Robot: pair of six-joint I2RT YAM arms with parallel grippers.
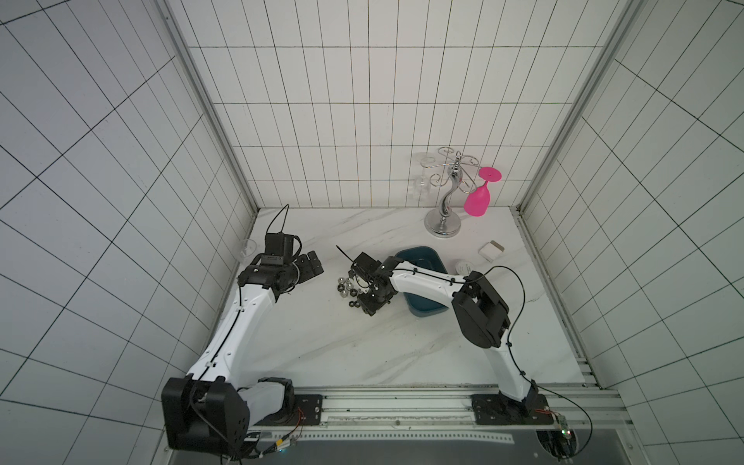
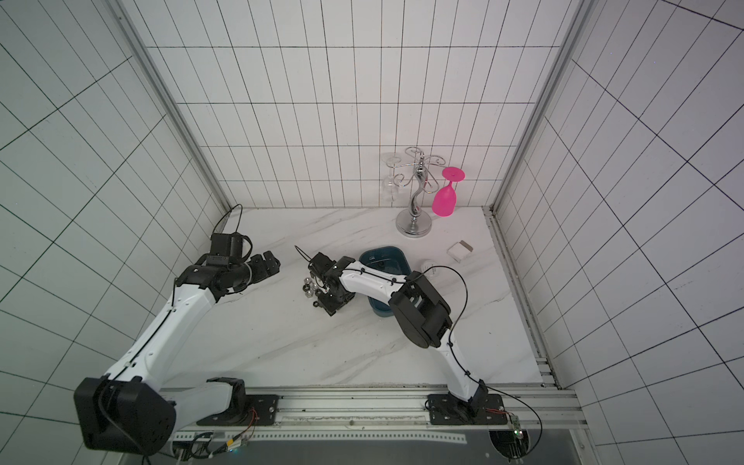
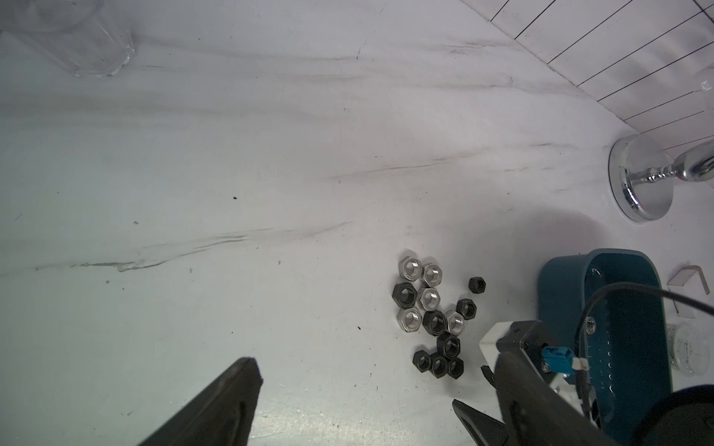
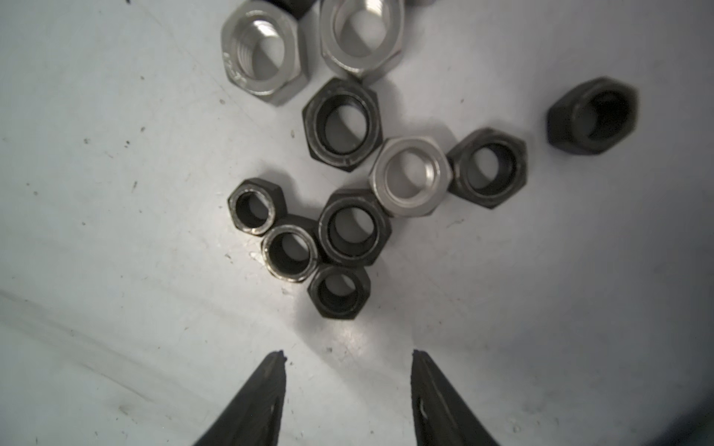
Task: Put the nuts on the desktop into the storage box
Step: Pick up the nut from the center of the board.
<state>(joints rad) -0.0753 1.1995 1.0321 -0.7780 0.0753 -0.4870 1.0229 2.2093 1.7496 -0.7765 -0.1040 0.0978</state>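
Note:
Several silver and black nuts (image 1: 348, 288) (image 2: 309, 286) lie bunched together on the white marble desktop (image 1: 362, 354). My right gripper (image 4: 347, 353) hangs just over them, open and empty. The nearest black nut (image 4: 339, 291) lies just ahead of its fingertips. The teal storage box (image 1: 422, 257) (image 2: 382, 257) stands right behind that arm, which partly covers it. One small silver nut (image 3: 590, 323) lies inside the box. My left gripper (image 1: 312, 267) (image 3: 353, 382) hovers left of the nuts (image 3: 432, 312), wide open and empty.
A chrome glass stand (image 1: 443, 225) with a pink glass (image 1: 479, 197) and a clear glass stands at the back right. A white block (image 1: 491, 251) and a round jar (image 1: 463, 266) lie right of the box. A clear cup (image 1: 247, 247) sits by the left wall.

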